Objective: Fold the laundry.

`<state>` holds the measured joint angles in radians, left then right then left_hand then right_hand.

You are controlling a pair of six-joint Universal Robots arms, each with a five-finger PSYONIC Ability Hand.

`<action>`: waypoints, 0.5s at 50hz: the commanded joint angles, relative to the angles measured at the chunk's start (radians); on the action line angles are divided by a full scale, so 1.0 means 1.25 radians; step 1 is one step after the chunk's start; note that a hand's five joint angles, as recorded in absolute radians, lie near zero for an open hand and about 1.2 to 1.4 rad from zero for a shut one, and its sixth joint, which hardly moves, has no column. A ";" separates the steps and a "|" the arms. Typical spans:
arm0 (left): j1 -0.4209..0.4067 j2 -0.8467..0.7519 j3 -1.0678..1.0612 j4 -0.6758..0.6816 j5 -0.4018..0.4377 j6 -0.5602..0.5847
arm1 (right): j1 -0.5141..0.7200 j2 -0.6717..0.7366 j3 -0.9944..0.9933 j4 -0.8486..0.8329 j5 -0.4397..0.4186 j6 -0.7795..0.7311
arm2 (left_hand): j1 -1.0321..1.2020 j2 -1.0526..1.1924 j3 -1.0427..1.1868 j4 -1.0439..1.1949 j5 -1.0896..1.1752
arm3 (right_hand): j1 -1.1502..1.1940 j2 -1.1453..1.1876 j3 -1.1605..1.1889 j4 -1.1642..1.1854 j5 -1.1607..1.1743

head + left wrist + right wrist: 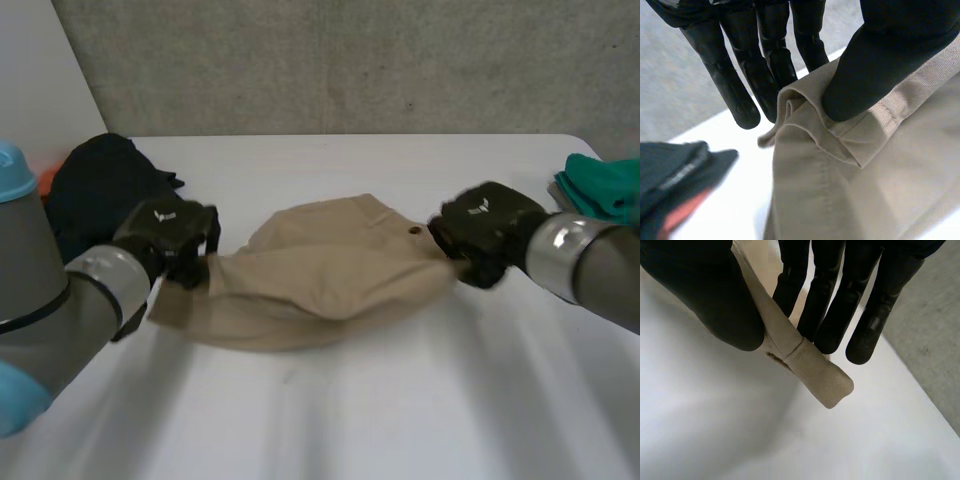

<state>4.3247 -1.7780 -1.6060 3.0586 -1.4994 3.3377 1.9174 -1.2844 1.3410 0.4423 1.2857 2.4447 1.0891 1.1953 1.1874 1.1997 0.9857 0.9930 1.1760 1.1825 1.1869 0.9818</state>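
Beige cloth (320, 280) pinched by robot hands (168, 232) (487, 228)

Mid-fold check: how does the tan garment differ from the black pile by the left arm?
The tan garment lies mid-table; the black pile sits at the table's left edge. The tan garment is pinched at opposite ends by the left hand and the right hand; neither hand touches the black pile. The tan garment is drawn out wide; the black pile is bunched in a heap. Both are on the white table, neither neatly folded.
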 commanded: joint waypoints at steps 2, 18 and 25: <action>-0.025 0.025 -0.019 -0.071 0.047 0.001 | 0.005 -0.086 0.070 0.149 0.072 -0.149 | 0.246 0.161 0.167 0.157 0.189 | 0.323 0.176 0.171 0.168 0.192; -0.021 -0.255 0.368 0.200 0.032 0.184 | 0.027 0.283 -0.359 -0.133 0.216 -0.050 | 0.246 0.161 0.167 0.157 0.189 | 0.323 0.176 0.171 0.168 0.192; -0.019 -0.260 0.563 0.513 -0.029 0.189 | 0.026 0.219 -0.486 -0.495 0.232 0.025 | 0.246 0.161 0.167 0.157 0.189 | 0.323 0.176 0.171 0.168 0.192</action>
<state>4.2998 -2.0973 -1.1265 3.3559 -1.4702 3.5606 1.9493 -0.9429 0.8817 0.1893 1.5517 2.4085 1.0883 1.1964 1.1925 1.2003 0.9857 0.9930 1.1762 1.1850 1.1874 0.9904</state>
